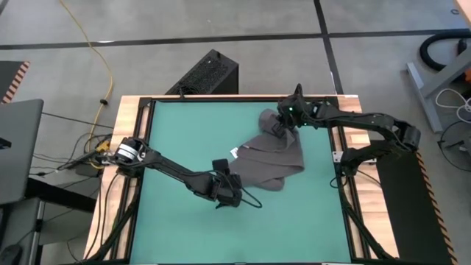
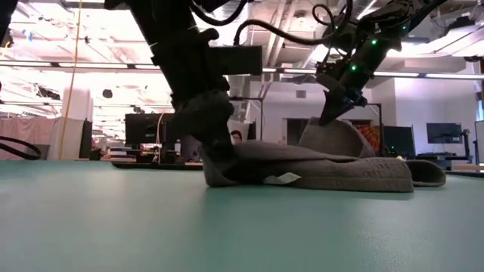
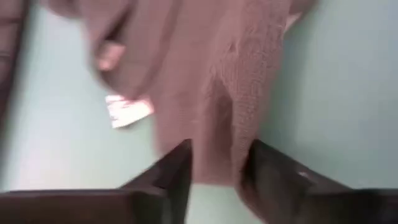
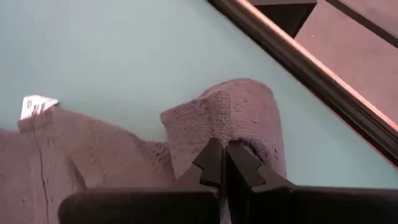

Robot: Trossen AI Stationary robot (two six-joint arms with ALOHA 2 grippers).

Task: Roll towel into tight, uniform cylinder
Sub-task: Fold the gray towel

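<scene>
- Right now the towel [image 1: 274, 156] lies crumpled and half folded on the green mat [image 1: 176, 132], toward the mat's right half, with its white tag [image 1: 235, 153] showing at the towel's left edge; it is nowhere near a cylinder yet.
- Left of the towel, the left gripper [image 1: 237, 193] sits low at the towel's near-left corner. Its fingers [image 3: 177, 171] stand partly spread with a fold of cloth running between them, but whether they actually grip it I cannot tell.
- At the towel's far-right corner, the right gripper [image 1: 280, 124] has its fingers [image 4: 214, 163] pressed together, pinching a peak of cloth and holding it up off the mat, as the low view shows.
- Risk, as I judge it: the two corners are held unevenly, so a roll begun from here would likely come out skewed or loose, because the cloth is bunched rather than flat.
- Another risk: if the left fingers close on only a thin fold, the cloth may slip out when pulled.
- No containers are in view.
</scene>
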